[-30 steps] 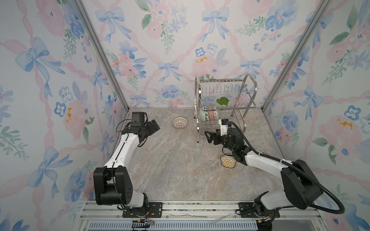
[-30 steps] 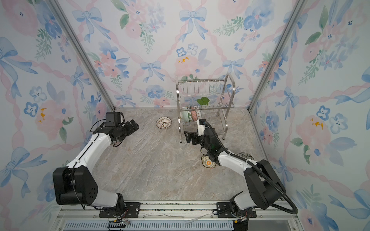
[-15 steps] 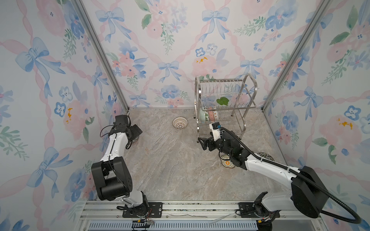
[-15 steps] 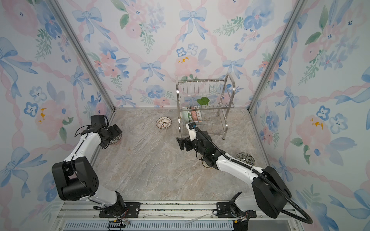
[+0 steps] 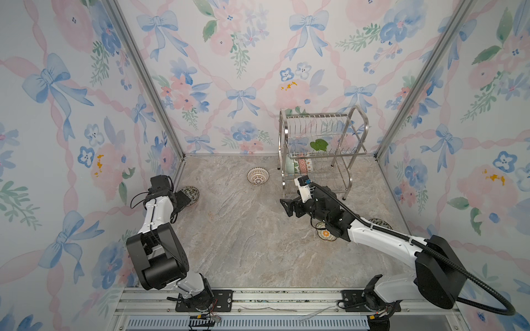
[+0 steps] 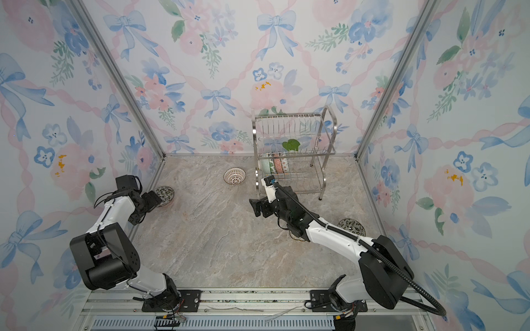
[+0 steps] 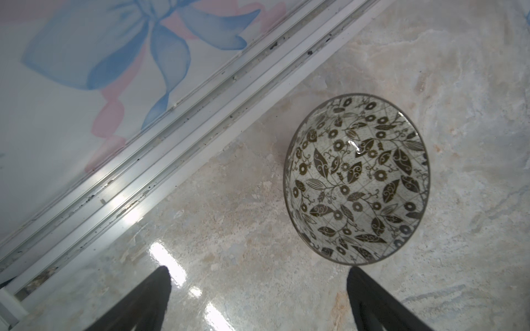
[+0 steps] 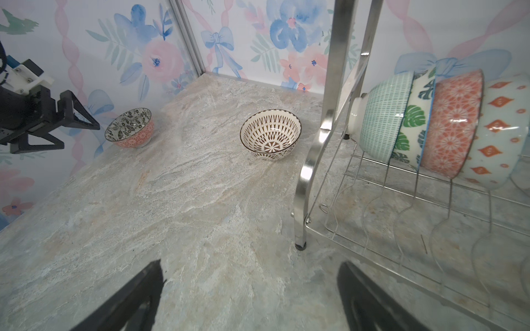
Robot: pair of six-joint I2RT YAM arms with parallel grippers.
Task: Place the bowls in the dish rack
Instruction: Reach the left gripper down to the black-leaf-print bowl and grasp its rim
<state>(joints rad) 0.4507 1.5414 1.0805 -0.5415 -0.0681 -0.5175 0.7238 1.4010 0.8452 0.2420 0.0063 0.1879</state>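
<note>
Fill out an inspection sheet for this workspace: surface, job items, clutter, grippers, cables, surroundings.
surface: beige marble-look tabletop, glossy, no spills seen.
job's things: tall two-tier stainless-steel wire dish rack at the back; four patterned ceramic bowls on edge in its lower tier; on the tabletop, brown lattice bowl, dark floral bowl before the left gripper, second dark floral bowl behind the right arm, scalloped yellow-orange bowl partly under it.
clutter: green leaf-shaped item on the rack's upper tier.
grippers: left gripper open, empty; right gripper open, empty.
cables: black cable along the right arm; loose wires at the front rail.
surroundings: floral bow-print walls, aluminium corner posts.
</note>
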